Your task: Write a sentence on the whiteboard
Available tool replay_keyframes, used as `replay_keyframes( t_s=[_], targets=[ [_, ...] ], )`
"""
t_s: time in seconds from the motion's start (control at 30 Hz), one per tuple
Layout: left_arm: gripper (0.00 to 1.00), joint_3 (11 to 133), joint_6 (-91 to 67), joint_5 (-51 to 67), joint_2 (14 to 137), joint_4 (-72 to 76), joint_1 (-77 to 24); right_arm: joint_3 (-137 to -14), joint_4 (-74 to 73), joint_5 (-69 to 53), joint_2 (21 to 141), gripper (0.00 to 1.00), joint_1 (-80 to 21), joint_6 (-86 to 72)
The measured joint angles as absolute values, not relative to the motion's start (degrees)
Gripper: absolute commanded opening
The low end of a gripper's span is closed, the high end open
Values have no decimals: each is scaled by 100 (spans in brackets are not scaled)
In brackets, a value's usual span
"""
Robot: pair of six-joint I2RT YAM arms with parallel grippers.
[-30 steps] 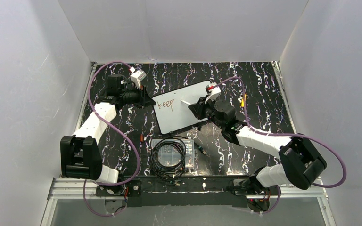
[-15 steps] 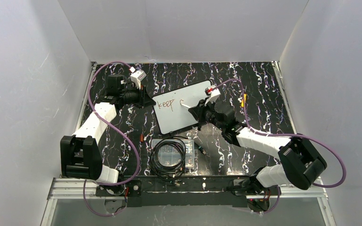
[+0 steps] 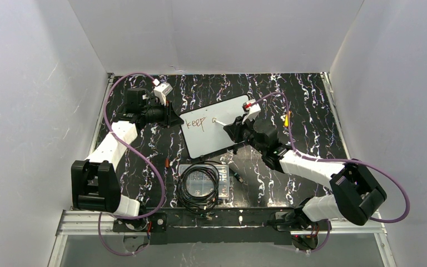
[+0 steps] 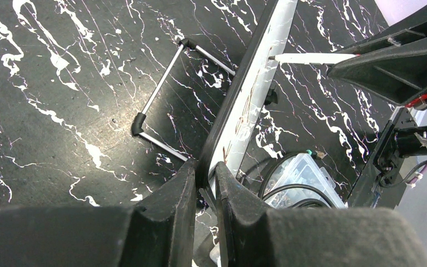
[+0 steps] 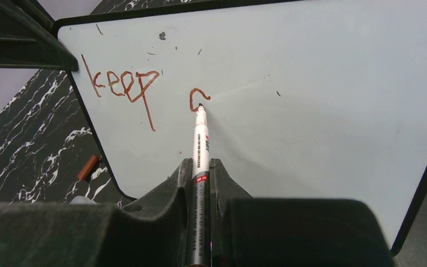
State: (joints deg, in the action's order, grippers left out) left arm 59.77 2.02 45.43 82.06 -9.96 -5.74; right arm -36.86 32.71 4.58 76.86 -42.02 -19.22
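whiteboard point(image 5: 322, 111) | sentence point(image 5: 123, 86): "keep" plus one curved stroke | marker point(image 5: 201, 158) print: too small to read

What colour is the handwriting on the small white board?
Dark reddish-brown handwriting, clearest in the right wrist view.

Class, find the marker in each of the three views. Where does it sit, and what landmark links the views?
Top external: marker at centre, tip on the whiteboard.
Left wrist: marker upper right, tip at the edge-on board.
Right wrist: marker at centre, pointing up.
Shared landmark: the whiteboard itself, bearing "keep".
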Motion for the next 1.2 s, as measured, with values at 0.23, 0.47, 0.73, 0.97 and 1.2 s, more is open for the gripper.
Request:
replay_keyframes(
  t_s=[0.23,0.47,0.73,0.97,1.2],
  targets=[
    [0,5977,202,4545,8206,-996,-574,-3826,3249,572,7686,1,-4202,-1839],
    [0,5977,202,4543,8206,-996,-574,-3826,3247,578,7686,1,-4202,-1817],
    [0,5977,202,4541,8206,-996,-574,-3723,3256,567,7684,1,-4202,-1916],
    [0,5975,202,4541,8206,-996,-574,-3586,3245,510,7644,1,-4202,-1964],
    [0,5975,200,4541,8206,-996,-572,-3461,3186,429,7642,1,-4250,-2018]
  ],
)
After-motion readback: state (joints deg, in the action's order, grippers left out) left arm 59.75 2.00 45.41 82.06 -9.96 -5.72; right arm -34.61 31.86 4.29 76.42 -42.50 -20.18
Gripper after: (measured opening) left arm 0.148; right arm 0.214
